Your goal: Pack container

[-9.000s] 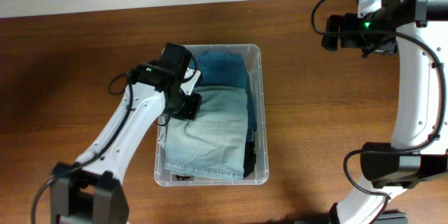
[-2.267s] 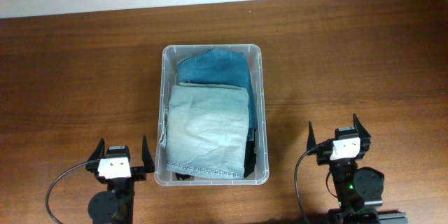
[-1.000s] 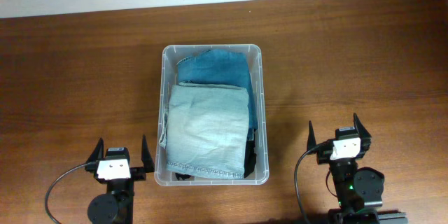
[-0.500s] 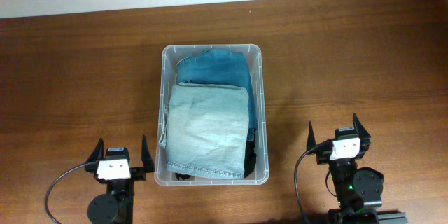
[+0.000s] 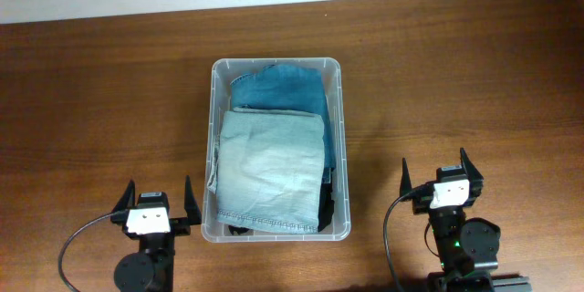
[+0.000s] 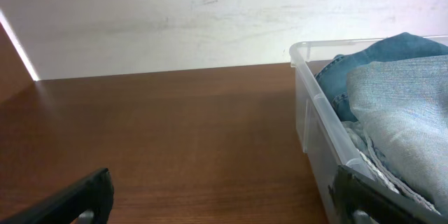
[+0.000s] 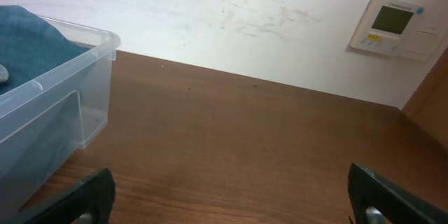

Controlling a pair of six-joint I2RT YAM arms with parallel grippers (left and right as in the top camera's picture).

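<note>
The clear plastic container (image 5: 208,91) stands on the wooden table, filled with folded denim: a pale blue piece (image 5: 271,169) on top of a darker blue one (image 5: 283,87). My left gripper (image 5: 157,197) rests at the front edge, just left of the container, open and holding nothing. In the left wrist view the container (image 6: 308,112) shows at the right with the denim (image 6: 399,91) inside it. At the front right my right gripper (image 5: 441,175) is open too, well apart from the container (image 7: 84,77), whose corner shows at the left of the right wrist view.
A white wall runs along the table's far edge. A small white wall panel (image 7: 393,24) with a display shows in the right wrist view. Bare wood (image 5: 109,100) lies on both sides of the container.
Nine seconds ago the left arm reached into the container over the denim and the right arm was raised at the back right. Both now rest at the front edge. Nothing has moved in the last second.
</note>
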